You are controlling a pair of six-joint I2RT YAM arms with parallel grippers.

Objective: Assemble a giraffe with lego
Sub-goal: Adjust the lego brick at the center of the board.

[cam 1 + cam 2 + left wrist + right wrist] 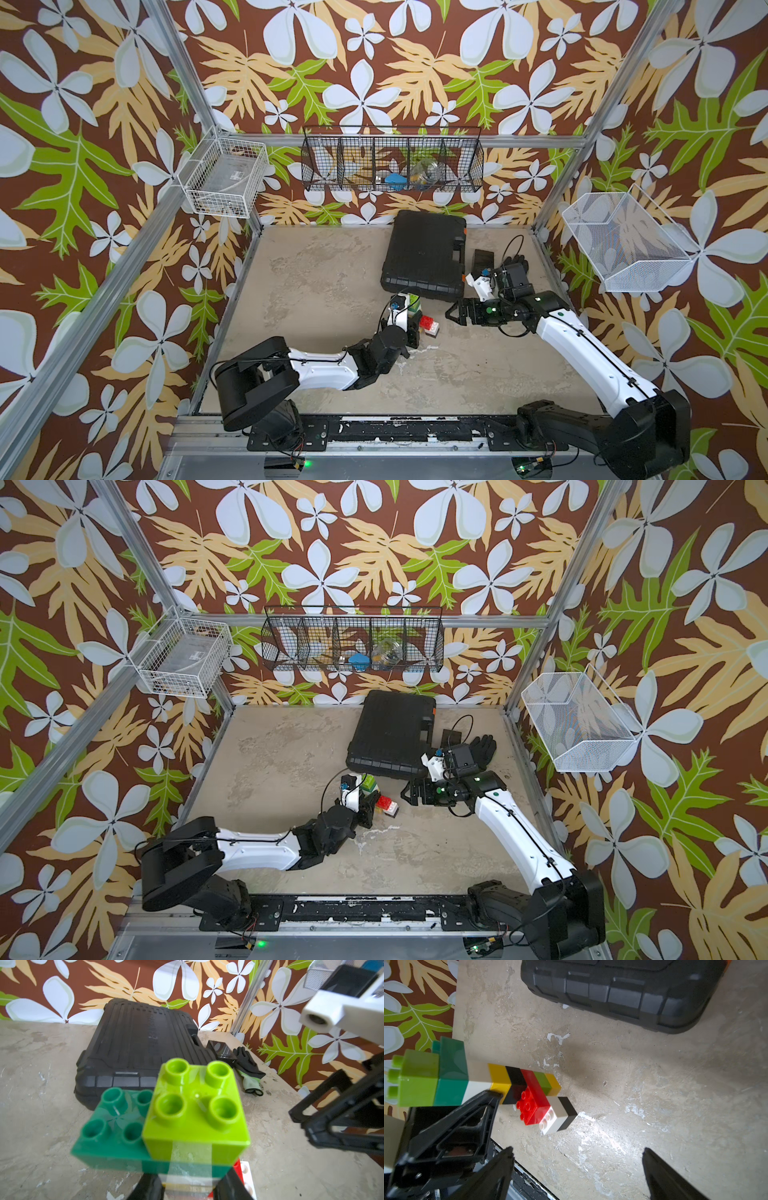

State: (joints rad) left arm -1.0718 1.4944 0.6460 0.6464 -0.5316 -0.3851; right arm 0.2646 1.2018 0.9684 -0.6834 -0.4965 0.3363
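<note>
giraffe (pixel 369 784): mid-table, just in front of the black case; lime green brick uppermost, red and white bricks showing to its right.
left gripper (pixel 370 806): closed at the giraffe's near-left side, contact hidden behind its own wrist.
right gripper (pixel 405 796): jaws spread, pointing left, just right of the giraffe, not touching it.
black case (pixel 392 729): lying flat, far centre of the table (pixel 282 746).
glove (pixel 484 744): right of the case, beside a small black box (pixel 453 734).

Brown wallpaper (pixel 374 62) with white flowers and green leaves lines the walls. The mottled beige bench (pixel 324 266) looks scuffed.
</note>
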